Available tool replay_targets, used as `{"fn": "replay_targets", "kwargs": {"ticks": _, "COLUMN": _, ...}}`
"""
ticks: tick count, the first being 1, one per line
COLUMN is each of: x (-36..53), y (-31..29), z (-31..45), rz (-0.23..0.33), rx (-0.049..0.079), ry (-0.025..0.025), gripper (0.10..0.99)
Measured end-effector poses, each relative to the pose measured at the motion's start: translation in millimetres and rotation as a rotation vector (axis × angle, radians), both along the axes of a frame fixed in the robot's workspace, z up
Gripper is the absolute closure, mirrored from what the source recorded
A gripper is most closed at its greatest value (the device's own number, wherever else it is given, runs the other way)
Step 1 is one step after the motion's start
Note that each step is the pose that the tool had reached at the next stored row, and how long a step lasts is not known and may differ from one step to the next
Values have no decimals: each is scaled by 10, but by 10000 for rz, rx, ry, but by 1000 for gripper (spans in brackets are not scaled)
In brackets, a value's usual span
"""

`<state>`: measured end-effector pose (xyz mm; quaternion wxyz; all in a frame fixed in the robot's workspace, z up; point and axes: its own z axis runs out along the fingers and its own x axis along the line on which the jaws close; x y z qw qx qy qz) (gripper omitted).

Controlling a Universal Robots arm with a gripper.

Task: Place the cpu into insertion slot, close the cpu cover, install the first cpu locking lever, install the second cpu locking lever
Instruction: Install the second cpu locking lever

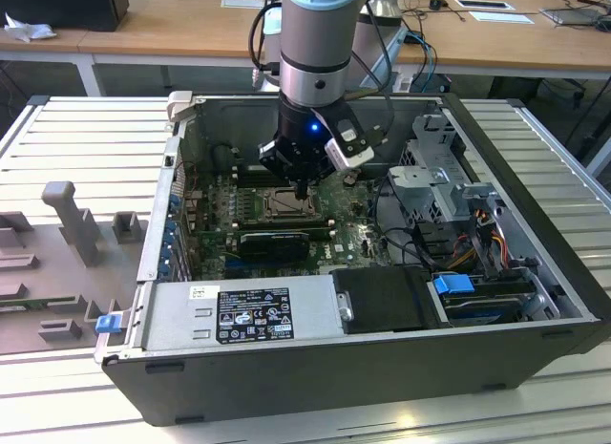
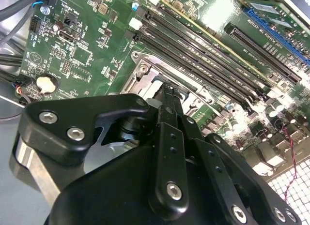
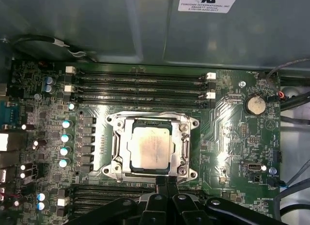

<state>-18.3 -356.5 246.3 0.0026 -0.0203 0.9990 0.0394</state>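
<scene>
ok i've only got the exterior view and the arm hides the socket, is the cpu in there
observer: yes, in the first wrist view the cpu lies flat in the socket, pale face up.
operator: and the cover, up or down
observer: it looks down. The cpu cover lies flat as a silvery frame around the chip.
operator: where's the gripper tip then
observer: the gripper has its fingers together, at the edge of the socket just outside the cover frame, not over the chip.
</scene>
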Motion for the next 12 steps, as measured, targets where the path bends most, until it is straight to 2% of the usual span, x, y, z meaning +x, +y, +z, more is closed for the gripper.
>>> {"fn": "replay_targets", "kwargs": {"ticks": 4, "x": -1, "y": -8, "z": -46, "rz": 0, "rx": 8, "ry": -1, "gripper": 980}}
{"fn": "replay_targets", "kwargs": {"ticks": 6, "x": -21, "y": -33, "z": -91, "rz": 1, "rx": 88, "ry": 0, "gripper": 980}}
{"fn": "replay_targets", "kwargs": {"ticks": 8, "x": -30, "y": -71, "z": -101, "rz": 1, "rx": 167, "ry": 1, "gripper": 980}}
{"fn": "replay_targets", "kwargs": {"ticks": 12, "x": -30, "y": -128, "z": -102, "rz": 0, "rx": 181, "ry": 0, "gripper": 980}}
